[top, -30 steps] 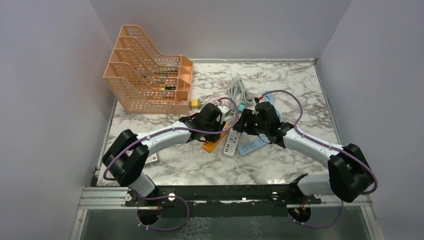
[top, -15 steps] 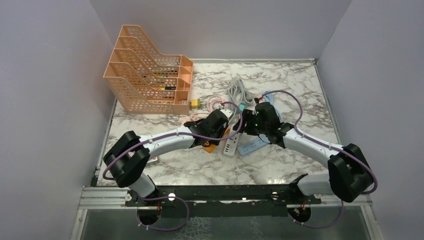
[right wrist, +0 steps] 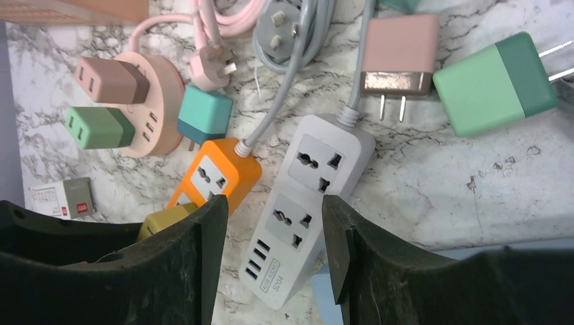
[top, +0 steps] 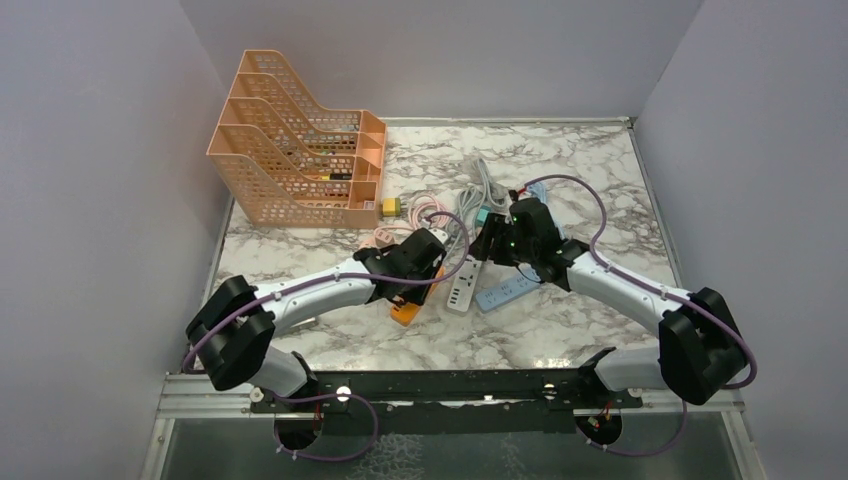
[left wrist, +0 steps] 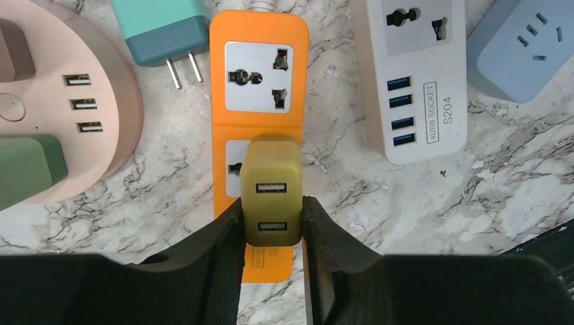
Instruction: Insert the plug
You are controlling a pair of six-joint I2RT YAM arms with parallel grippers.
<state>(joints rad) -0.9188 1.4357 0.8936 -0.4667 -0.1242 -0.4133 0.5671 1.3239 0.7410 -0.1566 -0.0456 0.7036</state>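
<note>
left wrist view pretty much covers it: the olive usb charger (left wrist: 272,193) is clamped tight in the left gripper (left wrist: 272,217) and is parked right on the second socket of the orange power strip (left wrist: 257,74). the first socket is left bare. whether the prongs are fully seated can't be told, since they're hidden under the charger body.

compared with a second ago in the top view, the left gripper (top: 418,262) is found pulled back toward the bases and a bit to the left. the near end of the orange strip is seen shifted along with it, so the strip looks like it's being dragged rather than held down. the right gripper (right wrist: 274,223) is barely moved: jaws apart, nothing held, hung over the white power strip (right wrist: 311,203).

so the plug is lined up at the socket, but insertion isn't confirmed yet. a straight push down is probably still needed, and the strip may have to be pinned first.
</note>
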